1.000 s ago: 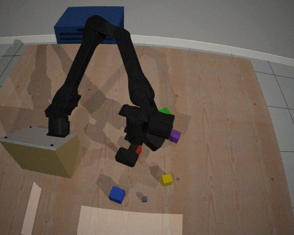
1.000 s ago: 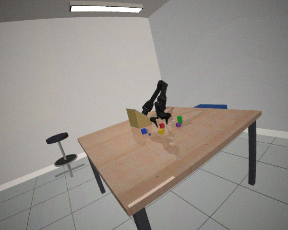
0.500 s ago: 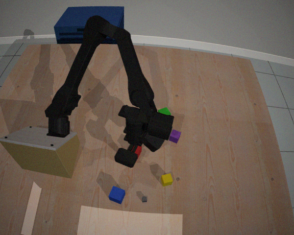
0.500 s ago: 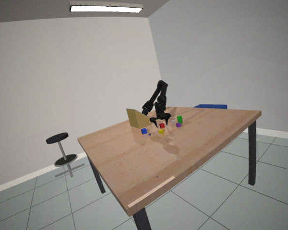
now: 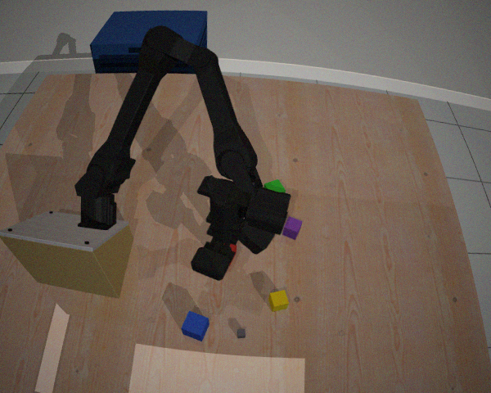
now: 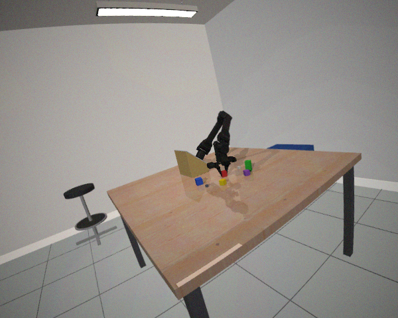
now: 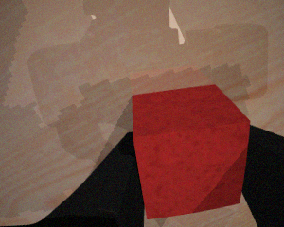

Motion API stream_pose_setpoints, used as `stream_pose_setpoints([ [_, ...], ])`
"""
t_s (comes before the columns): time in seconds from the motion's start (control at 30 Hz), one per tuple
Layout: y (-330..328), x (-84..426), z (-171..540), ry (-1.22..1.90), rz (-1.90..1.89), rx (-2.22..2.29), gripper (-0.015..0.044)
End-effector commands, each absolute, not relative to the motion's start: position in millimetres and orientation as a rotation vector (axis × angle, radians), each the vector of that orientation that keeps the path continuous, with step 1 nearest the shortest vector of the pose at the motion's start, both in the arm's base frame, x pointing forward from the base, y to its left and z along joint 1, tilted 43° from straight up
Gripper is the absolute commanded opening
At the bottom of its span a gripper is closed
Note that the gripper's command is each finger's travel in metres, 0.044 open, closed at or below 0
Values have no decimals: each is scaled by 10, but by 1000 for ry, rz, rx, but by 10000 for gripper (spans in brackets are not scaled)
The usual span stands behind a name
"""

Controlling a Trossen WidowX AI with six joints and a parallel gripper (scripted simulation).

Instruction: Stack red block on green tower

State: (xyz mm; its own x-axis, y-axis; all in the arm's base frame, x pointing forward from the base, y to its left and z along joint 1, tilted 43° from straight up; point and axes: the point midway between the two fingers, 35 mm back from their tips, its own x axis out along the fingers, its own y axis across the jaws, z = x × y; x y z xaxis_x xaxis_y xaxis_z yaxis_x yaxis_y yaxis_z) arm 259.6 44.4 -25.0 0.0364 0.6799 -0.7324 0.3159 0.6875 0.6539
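The red block (image 5: 233, 248) (image 6: 223, 173) (image 7: 189, 165) is between the fingers of my gripper (image 6: 223, 171) (image 7: 180, 135), with a black finger against each side in the wrist view. My gripper is shut on it. The block is at or very near the table top; a small lift cannot be told. In the top view the arm hides most of the block and the fingertips. The green tower (image 5: 275, 186) (image 6: 248, 165) stands upright, to the right of the gripper in the exterior view. Its lower part is hidden behind the arm in the top view.
A purple block (image 5: 292, 228) (image 6: 246, 172) lies near the tower. A yellow block (image 5: 278, 300) (image 6: 222, 182), a blue block (image 5: 195, 326) (image 6: 199, 181) and a tiny grey cube (image 5: 240, 333) (image 6: 206, 185) lie on the near side. The arm's base stands on a yellowish wedge-shaped stand (image 5: 76, 266) (image 6: 187, 164).
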Motion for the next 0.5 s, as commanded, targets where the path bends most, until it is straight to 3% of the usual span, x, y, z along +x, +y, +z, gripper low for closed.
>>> stream_pose_setpoints([
  [0.0,451,2591,-246,1562,339,850,98],
  [0.07,451,2591,-246,1562,339,850,85],
  [0.17,412,2593,-209,1562,339,850,6],
  [0.47,114,2583,96,1562,337,848,0],
])
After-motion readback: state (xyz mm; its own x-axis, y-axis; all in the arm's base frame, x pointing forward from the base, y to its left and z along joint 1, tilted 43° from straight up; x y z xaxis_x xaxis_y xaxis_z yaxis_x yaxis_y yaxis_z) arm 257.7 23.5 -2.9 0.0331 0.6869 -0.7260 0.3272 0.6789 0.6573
